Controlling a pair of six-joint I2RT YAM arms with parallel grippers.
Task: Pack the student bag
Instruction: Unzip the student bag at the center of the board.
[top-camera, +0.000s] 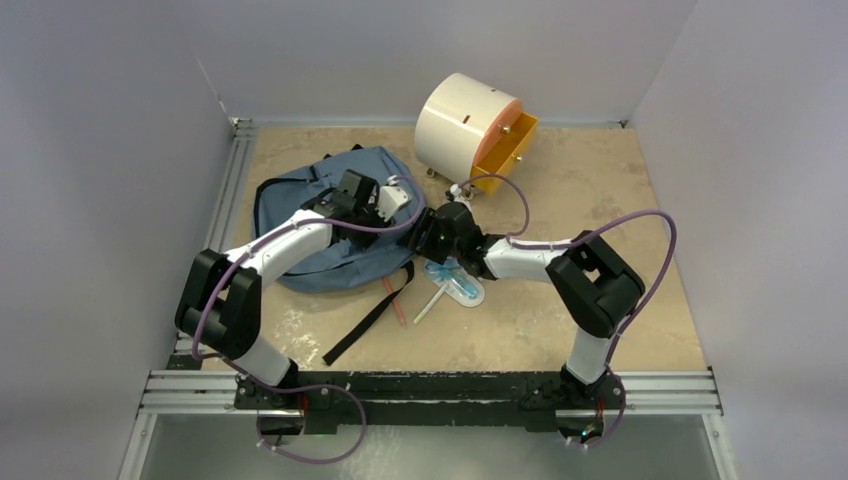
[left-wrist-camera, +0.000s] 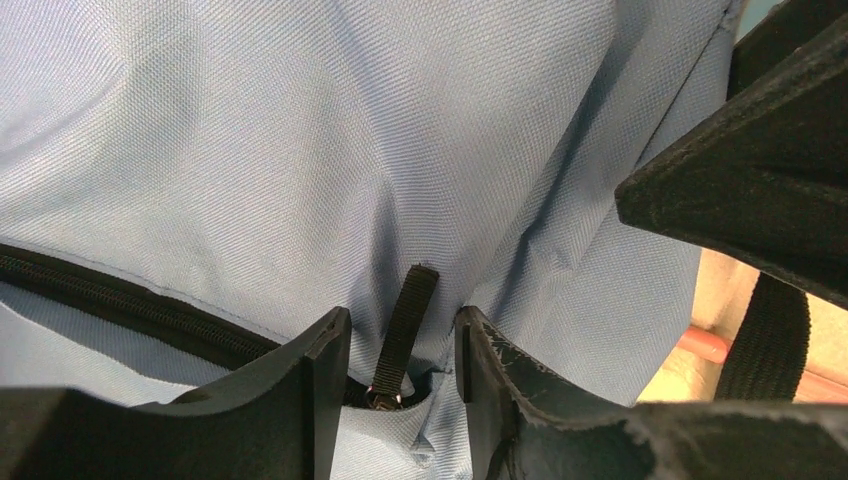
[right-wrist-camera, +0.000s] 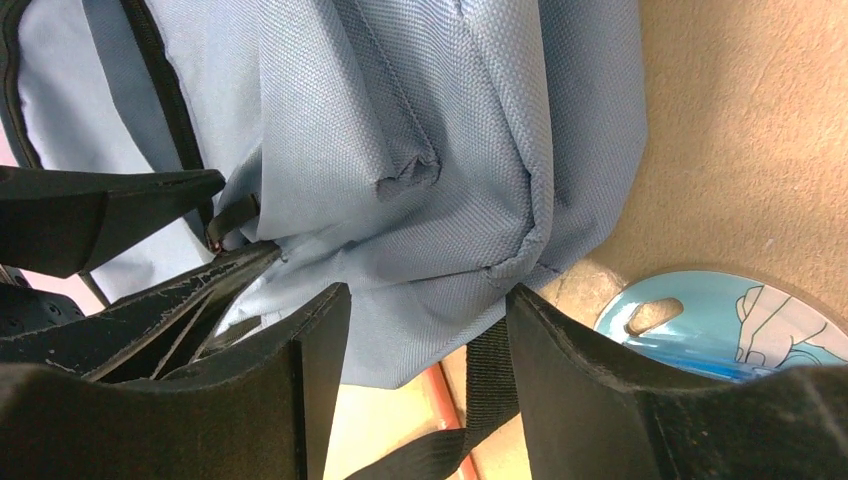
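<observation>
The student bag (top-camera: 300, 215) is slate-blue fabric and lies flat at the table's left centre. In the left wrist view my left gripper (left-wrist-camera: 400, 340) is open. The bag's black zipper pull tab (left-wrist-camera: 410, 315) stands between its jaws with a gap on each side, beside the zipper line (left-wrist-camera: 120, 300). My right gripper (right-wrist-camera: 425, 310) is also open and straddles the bag's lower corner (right-wrist-camera: 470, 250) without pinching it. Seen from above, the left gripper (top-camera: 405, 215) and right gripper (top-camera: 425, 238) meet at the bag's right edge.
A cream cylindrical cabinet (top-camera: 465, 125) with its orange drawer (top-camera: 510, 150) pulled out stands at the back. A blue packaged item (top-camera: 460, 285), a white pen (top-camera: 428, 305) and a red pen (top-camera: 393, 300) lie by the bag's loose black strap (top-camera: 370, 315).
</observation>
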